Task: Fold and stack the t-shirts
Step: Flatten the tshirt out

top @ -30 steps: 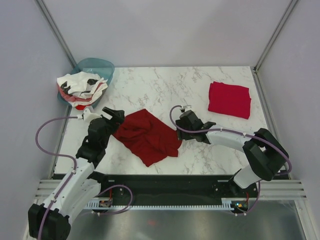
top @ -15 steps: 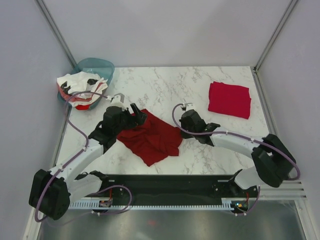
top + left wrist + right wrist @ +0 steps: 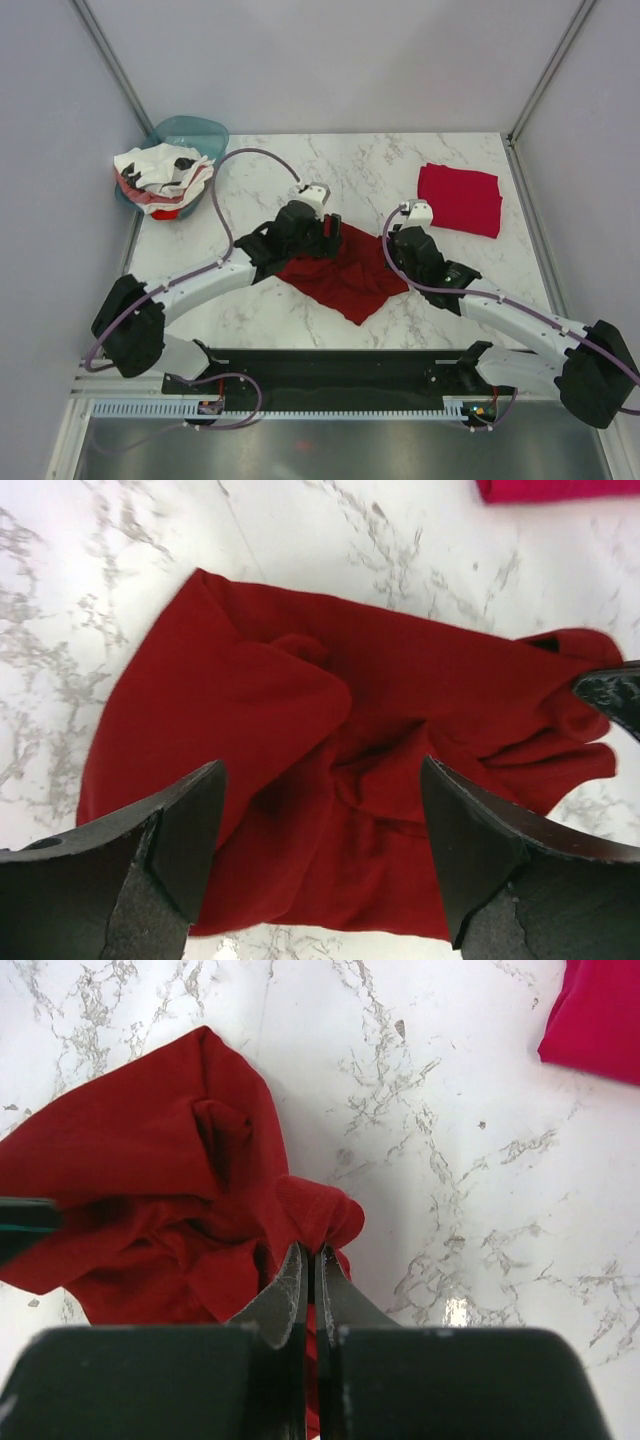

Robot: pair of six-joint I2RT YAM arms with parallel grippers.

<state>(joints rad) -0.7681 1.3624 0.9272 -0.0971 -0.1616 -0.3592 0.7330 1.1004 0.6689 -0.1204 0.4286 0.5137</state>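
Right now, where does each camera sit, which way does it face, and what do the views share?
Top external: above and behind the arms, looking down on the white marble table; both arms, the left hand and right hand show.
Left wrist: on the left arm, looking down past its open black fingers at the crumpled dark maroon t-shirt.
Right wrist: on the right arm, looking past its shut fingers at that shirt's pinched edge.
Shared: all three show the maroon t-shirt; both wrist views catch the folded crimson-pink t-shirt's edge.

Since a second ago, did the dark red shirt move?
Yes. The dark red shirt slid right, away from the basin and closer to the folded pink shirt.
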